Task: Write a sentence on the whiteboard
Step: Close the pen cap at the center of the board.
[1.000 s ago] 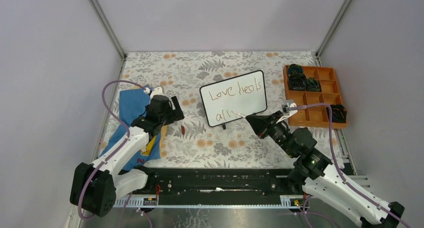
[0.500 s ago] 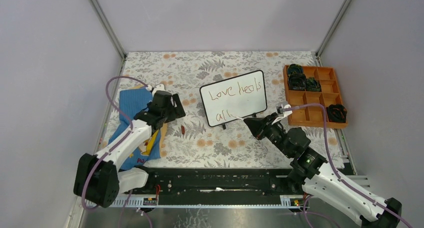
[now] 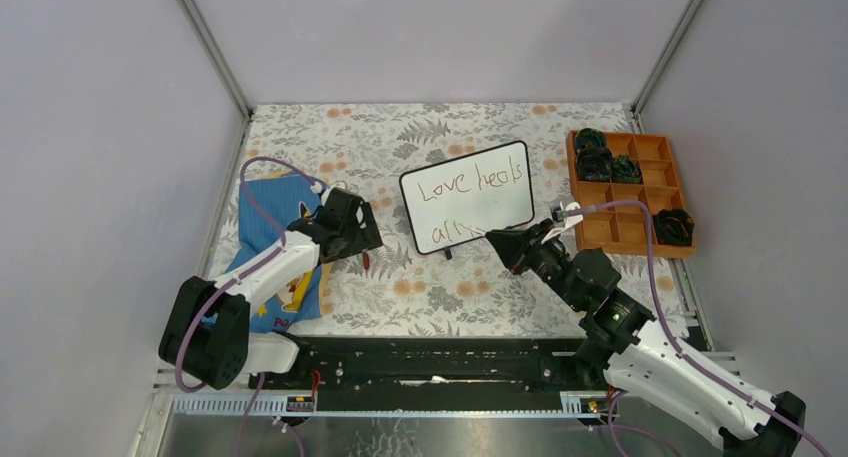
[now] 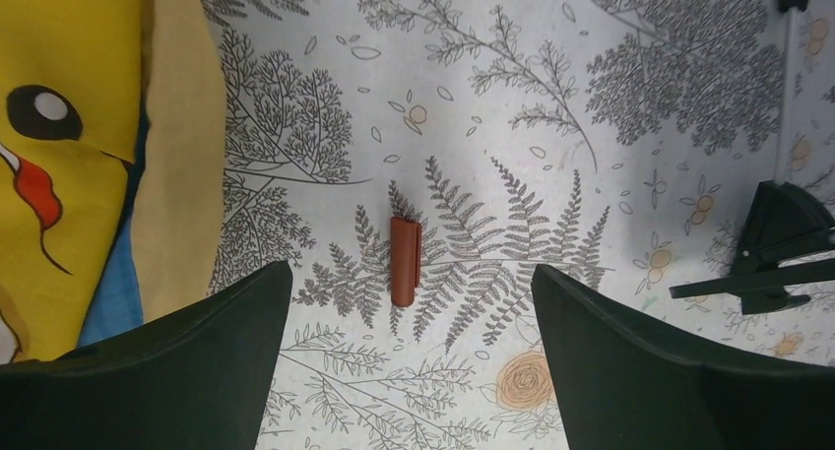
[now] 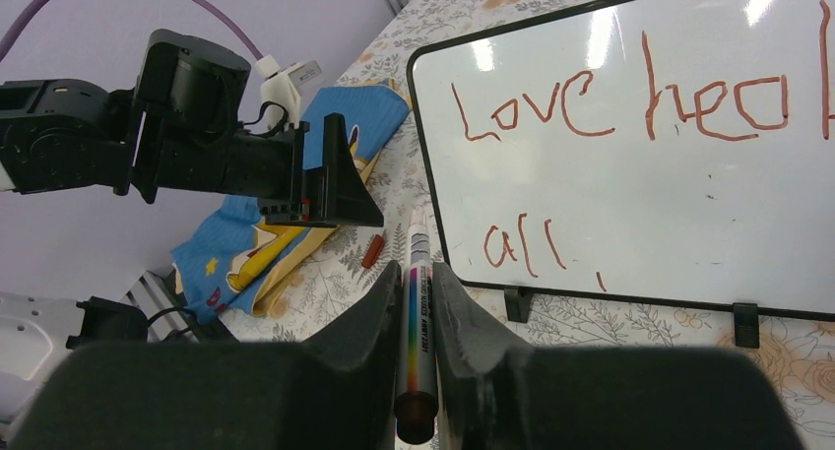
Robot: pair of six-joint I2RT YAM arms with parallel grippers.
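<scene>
The whiteboard stands mid-bench, bearing the sentence "Love heals" over "all". Just near the middle of its lower edge, the right gripper clamps a marker. The left gripper hovers spread wide above a red-brown marker cap.

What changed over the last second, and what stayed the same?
The left gripper, jaws open, swung rightward and nearer, ending above the red-brown cap on the table. The right gripper, shut on the marker, stayed nearly still by the whiteboard. The board, its sentence and the orange tray stayed put.
</scene>
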